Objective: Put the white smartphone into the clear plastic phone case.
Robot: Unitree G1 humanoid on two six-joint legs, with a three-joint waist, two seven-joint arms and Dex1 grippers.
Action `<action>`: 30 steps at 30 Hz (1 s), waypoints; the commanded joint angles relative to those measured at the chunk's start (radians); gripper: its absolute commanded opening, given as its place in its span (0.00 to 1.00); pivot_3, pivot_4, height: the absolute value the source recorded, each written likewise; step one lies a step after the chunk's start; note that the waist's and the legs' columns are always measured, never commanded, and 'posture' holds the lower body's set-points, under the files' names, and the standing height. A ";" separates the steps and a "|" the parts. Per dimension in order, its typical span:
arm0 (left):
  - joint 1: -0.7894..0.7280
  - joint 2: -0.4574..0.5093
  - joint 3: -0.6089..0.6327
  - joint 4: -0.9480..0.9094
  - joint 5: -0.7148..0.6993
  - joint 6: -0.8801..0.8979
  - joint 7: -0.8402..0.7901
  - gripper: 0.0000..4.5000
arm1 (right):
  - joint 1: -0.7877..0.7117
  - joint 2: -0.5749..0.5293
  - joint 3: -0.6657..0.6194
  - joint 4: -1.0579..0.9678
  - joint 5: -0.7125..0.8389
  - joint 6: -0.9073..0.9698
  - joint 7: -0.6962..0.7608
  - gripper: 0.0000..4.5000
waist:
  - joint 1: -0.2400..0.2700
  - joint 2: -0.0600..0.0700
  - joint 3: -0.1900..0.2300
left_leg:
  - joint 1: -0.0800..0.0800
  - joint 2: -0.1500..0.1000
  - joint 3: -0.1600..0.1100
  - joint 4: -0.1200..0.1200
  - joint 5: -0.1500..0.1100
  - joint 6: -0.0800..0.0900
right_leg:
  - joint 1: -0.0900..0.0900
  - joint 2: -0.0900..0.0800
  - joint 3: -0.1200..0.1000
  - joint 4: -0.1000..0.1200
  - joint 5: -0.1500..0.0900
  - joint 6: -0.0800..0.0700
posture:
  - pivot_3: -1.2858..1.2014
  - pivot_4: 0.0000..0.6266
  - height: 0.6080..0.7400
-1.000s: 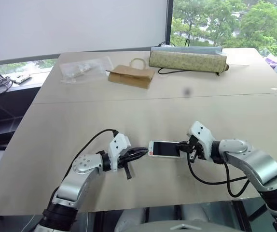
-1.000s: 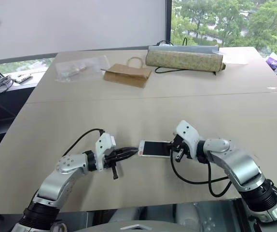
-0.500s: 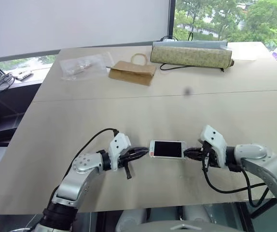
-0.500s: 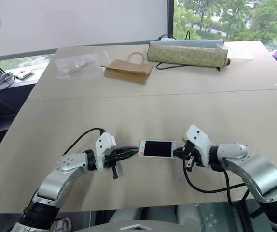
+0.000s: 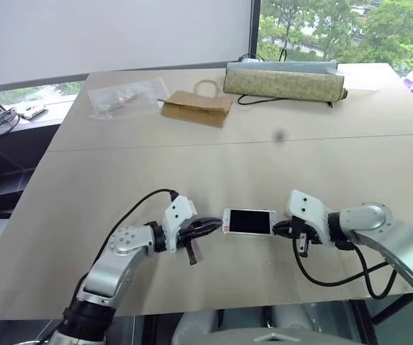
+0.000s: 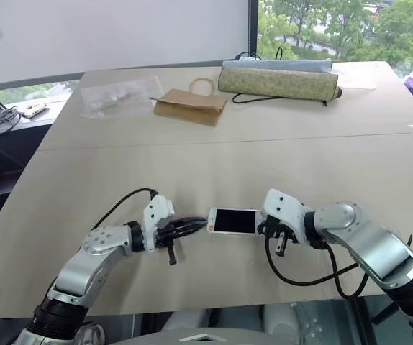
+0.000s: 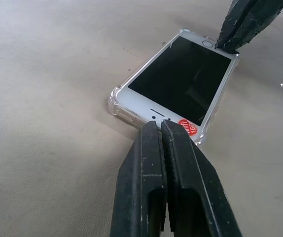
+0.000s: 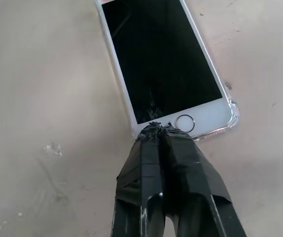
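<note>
White phone [image 5: 249, 221] lies flat, screen up, on the tan table [image 5: 192, 165] close to the near edge, and we see it sitting inside the clear case [image 7: 116, 96], whose see-through rim and bumper corners wrap its frame. The red mark on the phone is at the end toward our left arm. Our left gripper [image 5: 216, 224] is at the phone's 9 o'clock, its two black fingers pressed together with their tips at the end bearing the red mark. Our right gripper [image 5: 278, 228] is at the phone's 3 o'clock, fingers likewise pressed together, their tips on the end with the round button. Neither one pinches anything. Far across the table, toward 12 o'clock, lie a crinkled plastic bag [image 5: 124, 99], a brown paper bag [image 5: 197, 109] and a long patterned pouch [image 5: 282, 82].
</note>
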 commanded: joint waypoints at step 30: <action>0.177 0.210 0.371 -0.208 -0.318 0.169 -0.073 0.99 | 0.747 0.081 -0.905 -0.307 0.183 -0.304 0.107 1.00 | 0.015 0.004 0.007 | -0.015 0.000 -0.002 0.002 0.000 0.000 | -0.013 0.000 -0.001 0.001 0.000 0.000 | 0.52 0.24 1.00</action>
